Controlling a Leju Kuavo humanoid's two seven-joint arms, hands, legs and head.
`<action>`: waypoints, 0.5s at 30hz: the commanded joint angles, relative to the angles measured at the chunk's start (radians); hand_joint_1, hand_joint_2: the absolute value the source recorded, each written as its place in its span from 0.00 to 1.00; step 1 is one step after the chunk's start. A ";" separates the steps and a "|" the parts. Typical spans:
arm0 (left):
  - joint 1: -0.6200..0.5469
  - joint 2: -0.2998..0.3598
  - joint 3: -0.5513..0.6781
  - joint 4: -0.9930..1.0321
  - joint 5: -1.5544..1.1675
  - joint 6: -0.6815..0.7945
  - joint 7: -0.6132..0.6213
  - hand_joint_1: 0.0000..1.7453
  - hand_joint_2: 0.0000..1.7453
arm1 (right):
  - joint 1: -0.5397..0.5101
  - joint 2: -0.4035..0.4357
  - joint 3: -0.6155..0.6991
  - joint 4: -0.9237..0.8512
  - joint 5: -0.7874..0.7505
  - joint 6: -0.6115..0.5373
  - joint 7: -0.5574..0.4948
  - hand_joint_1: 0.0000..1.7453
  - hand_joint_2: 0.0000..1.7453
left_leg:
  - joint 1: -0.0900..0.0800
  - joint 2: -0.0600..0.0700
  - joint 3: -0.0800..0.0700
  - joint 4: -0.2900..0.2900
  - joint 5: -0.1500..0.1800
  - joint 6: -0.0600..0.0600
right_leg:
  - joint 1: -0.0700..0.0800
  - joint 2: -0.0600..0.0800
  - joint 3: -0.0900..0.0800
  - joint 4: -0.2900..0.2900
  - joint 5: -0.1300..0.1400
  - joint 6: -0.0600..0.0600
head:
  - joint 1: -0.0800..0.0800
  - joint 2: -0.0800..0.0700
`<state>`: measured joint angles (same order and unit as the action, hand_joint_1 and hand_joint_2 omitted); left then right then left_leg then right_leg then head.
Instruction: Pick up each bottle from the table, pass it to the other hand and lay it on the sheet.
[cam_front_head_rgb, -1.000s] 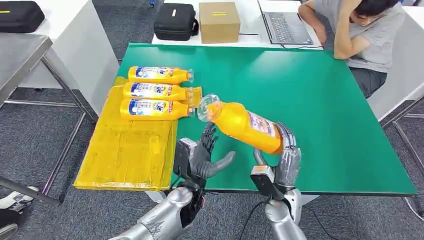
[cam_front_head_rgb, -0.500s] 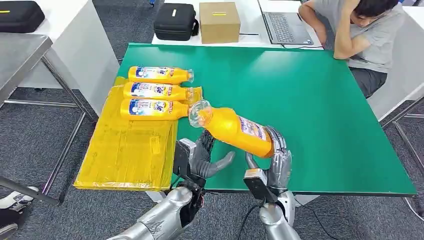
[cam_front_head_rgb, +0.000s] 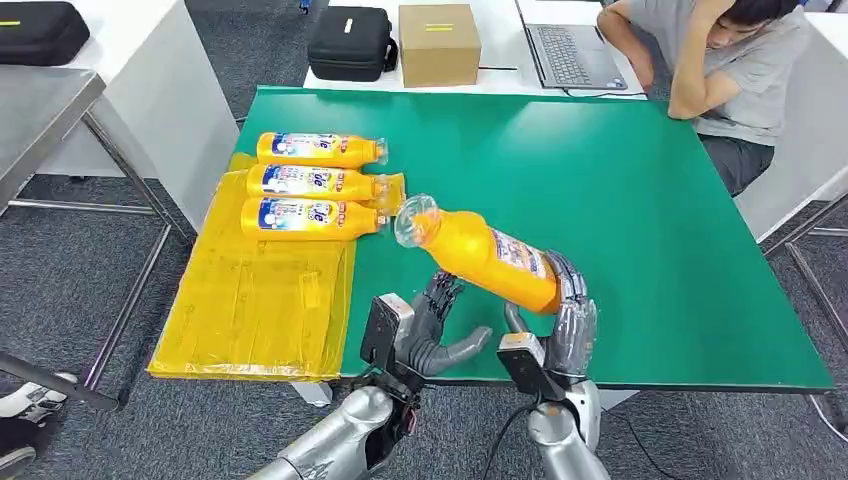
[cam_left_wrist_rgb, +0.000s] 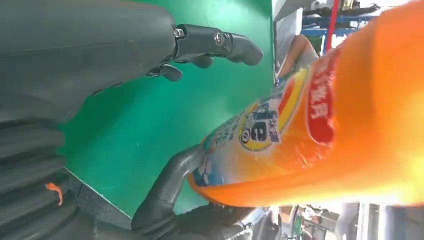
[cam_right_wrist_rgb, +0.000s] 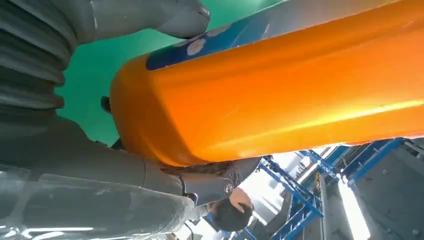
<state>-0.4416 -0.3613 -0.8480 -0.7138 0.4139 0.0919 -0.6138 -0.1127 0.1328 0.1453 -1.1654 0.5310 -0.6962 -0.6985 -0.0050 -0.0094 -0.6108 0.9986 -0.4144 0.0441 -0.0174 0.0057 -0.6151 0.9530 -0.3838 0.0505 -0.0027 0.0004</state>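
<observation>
Three orange plastic bottles (cam_front_head_rgb: 305, 184) lie on the yellow plastic sheet (cam_front_head_rgb: 250, 300), left of frame. Right hand (cam_front_head_rgb: 568, 320) grips a fourth orange bottle (cam_front_head_rgb: 485, 254) mid-frame above the green bench (cam_front_head_rgb: 650, 210); the empty, spread-fingered left hand (cam_front_head_rgb: 435, 325) has moved closer underneath, so handover looks imminent.

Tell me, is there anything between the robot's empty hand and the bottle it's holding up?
No. In the head view the left hand sits open just under the bottle held by the right hand, with a bare gap between.

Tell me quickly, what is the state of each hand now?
Left hand: open, fingers apart, holding nothing.
Right hand: holding the orange bottle by its base end.
</observation>
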 joint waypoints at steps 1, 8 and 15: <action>0.016 0.041 -0.038 -0.062 -0.024 -0.039 0.015 0.00 1.00 | -0.016 0.003 -0.073 0.025 0.010 -0.002 0.000 1.00 1.00 | 0.001 0.002 0.007 0.000 -0.003 -0.003 | 0.001 0.001 0.006 0.000 -0.003 -0.003 | 0.000 0.000; -0.004 0.018 0.005 -0.029 -0.015 0.002 0.040 0.00 1.00 | -0.008 0.025 -0.041 0.010 0.009 -0.002 0.000 1.00 1.00 | 0.001 0.002 0.004 0.000 -0.002 -0.002 | 0.001 0.001 0.004 0.000 -0.002 -0.002 | 0.000 0.000; -0.026 0.012 -0.024 -0.026 0.026 0.010 0.057 0.00 1.00 | -0.040 0.034 0.031 0.064 -0.005 -0.002 0.000 1.00 1.00 | 0.001 0.003 0.004 0.001 -0.002 -0.003 | 0.001 0.002 0.003 0.001 -0.002 -0.002 | 0.000 0.000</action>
<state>-0.4229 -0.3529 -0.8530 -0.7687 0.4051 0.0916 -0.5745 -0.1019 0.1518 0.1106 -1.1681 0.5425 -0.6962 -0.6985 -0.0050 -0.0092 -0.6108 0.9986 -0.4145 0.0440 -0.0174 0.0059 -0.6152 0.9531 -0.3839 0.0504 -0.0027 0.0004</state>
